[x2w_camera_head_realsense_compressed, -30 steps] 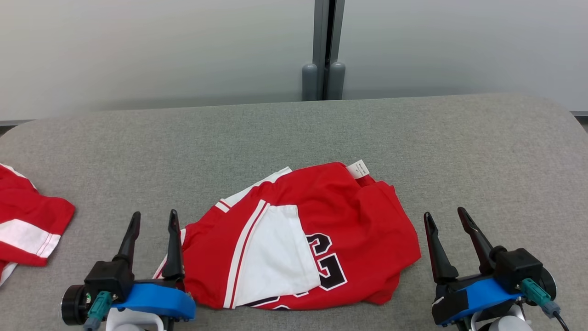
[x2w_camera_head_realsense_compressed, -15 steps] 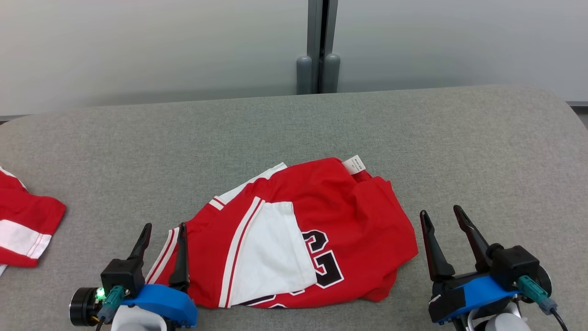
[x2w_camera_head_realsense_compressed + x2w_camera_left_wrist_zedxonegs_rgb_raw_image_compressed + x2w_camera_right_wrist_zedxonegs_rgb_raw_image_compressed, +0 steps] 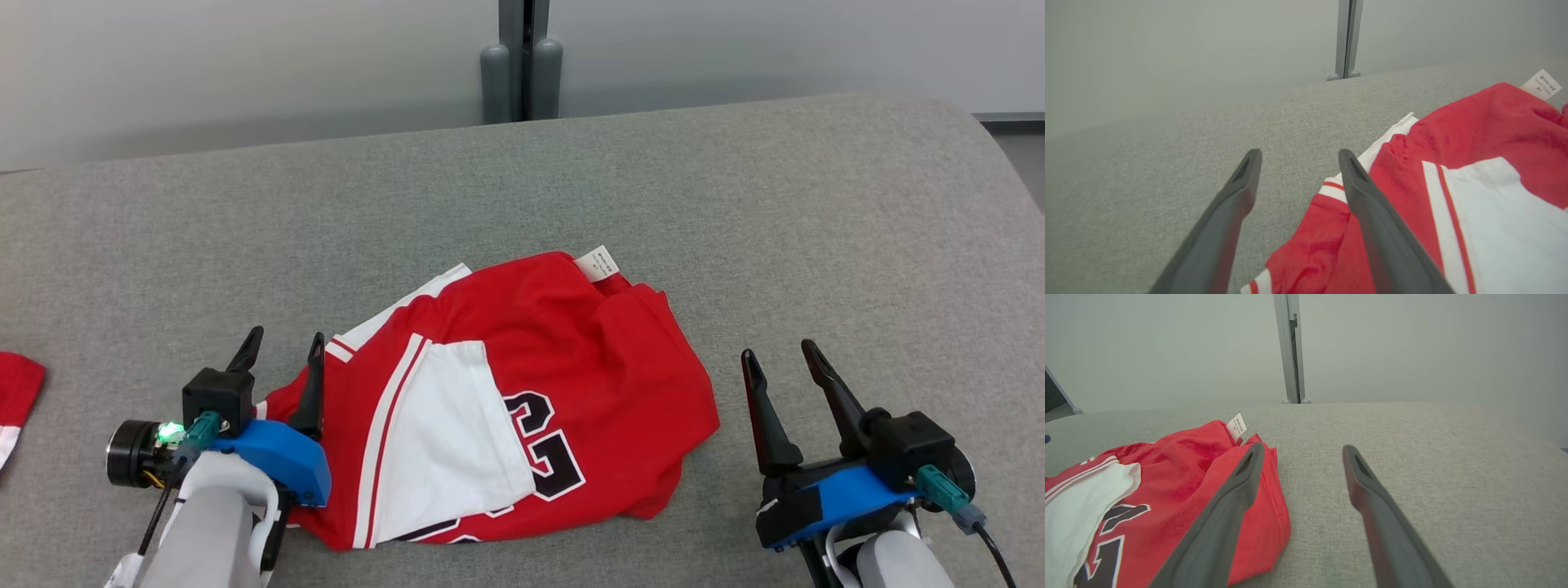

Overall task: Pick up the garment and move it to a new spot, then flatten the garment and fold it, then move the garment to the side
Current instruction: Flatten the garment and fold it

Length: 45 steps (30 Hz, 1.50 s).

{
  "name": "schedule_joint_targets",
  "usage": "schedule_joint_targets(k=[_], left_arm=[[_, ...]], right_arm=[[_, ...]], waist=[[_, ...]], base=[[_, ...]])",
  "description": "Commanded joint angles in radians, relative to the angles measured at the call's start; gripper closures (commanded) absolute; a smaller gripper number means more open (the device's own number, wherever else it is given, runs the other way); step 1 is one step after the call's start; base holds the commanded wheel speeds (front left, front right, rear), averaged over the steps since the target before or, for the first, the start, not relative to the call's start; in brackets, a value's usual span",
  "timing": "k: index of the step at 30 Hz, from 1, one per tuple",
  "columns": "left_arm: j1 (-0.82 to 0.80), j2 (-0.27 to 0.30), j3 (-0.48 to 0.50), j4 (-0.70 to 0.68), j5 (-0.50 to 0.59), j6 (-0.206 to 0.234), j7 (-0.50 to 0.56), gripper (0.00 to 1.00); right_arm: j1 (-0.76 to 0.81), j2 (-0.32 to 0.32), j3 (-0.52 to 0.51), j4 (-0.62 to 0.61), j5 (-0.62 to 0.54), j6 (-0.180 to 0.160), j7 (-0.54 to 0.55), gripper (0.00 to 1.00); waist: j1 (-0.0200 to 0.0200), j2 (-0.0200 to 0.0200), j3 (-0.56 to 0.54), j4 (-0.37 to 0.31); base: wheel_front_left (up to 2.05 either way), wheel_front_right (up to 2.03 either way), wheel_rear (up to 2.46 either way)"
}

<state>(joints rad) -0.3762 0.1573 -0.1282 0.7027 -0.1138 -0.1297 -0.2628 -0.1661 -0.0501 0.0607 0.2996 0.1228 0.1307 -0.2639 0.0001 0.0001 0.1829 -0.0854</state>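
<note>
left hand (image 3: 286,335) spread, empty, at garment (image 3: 571,343) edge | right hand (image 3: 777,349) spread, empty, just beside

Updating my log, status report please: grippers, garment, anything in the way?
Left gripper open at garment edge. Right gripper open beside it. Garment crumpled, unheld. Red cloth far left, apart.

Left hand (image 3: 286,335) advanced over the garment (image 3: 620,367) edge.

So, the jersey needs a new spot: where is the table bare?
The table is bare behind the jersey up to the post, and to its right around the right pincer. Crowded left: left pincer, second red garment.
</note>
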Motion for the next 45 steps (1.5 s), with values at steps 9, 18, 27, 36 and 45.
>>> schedule_joint_targets(k=[9, 18, 27, 36, 45], left_arm=[[-0.143, 0.049, -0.111, 0.233, -0.05, -0.001, 0.005, 0.0], [-0.139, 0.017, -0.275, 0.394, -0.138, -0.002, 0.074, 0.0], [-0.122, 0.052, -0.429, 0.402, -0.251, -0.001, 0.106, 1.0], [-0.32, 0.108, -0.362, 0.342, -0.303, 0.023, 0.003, 1.0], [-0.335, 0.151, -0.26, 0.263, -0.3, 0.063, -0.003, 0.0]], right_arm=[[-0.038, -0.001, 0.009, 0.008, 0.006, 0.0, -0.001, 0.0], [-0.021, -0.001, -0.009, 0.009, 0.008, 0.0, -0.001, 0.0], [-0.015, -0.001, -0.01, -0.004, 0.0, 0.0, -0.001, 0.0], [-0.029, -0.001, -0.013, -0.014, -0.013, 0.0, -0.001, 0.0], [-0.039, -0.001, -0.005, -0.006, -0.003, 0.0, -0.001, 0.0]], waist=[[-0.0001, -0.0001, 0.034, -0.042], [-0.0001, -0.0001, 0.027, -0.051], [-0.0001, -0.0001, 0.014, -0.039], [-0.0001, -0.0001, 0.023, -0.039], [-0.0001, -0.0001, 0.046, -0.075]], base=[[0.0, 0.0, 0.0], [0.0, 0.0, 0.0], [0.0, 0.0, 0.0], [0.0, 0.0, 0.0], [0.0, 0.0, 0.0]])
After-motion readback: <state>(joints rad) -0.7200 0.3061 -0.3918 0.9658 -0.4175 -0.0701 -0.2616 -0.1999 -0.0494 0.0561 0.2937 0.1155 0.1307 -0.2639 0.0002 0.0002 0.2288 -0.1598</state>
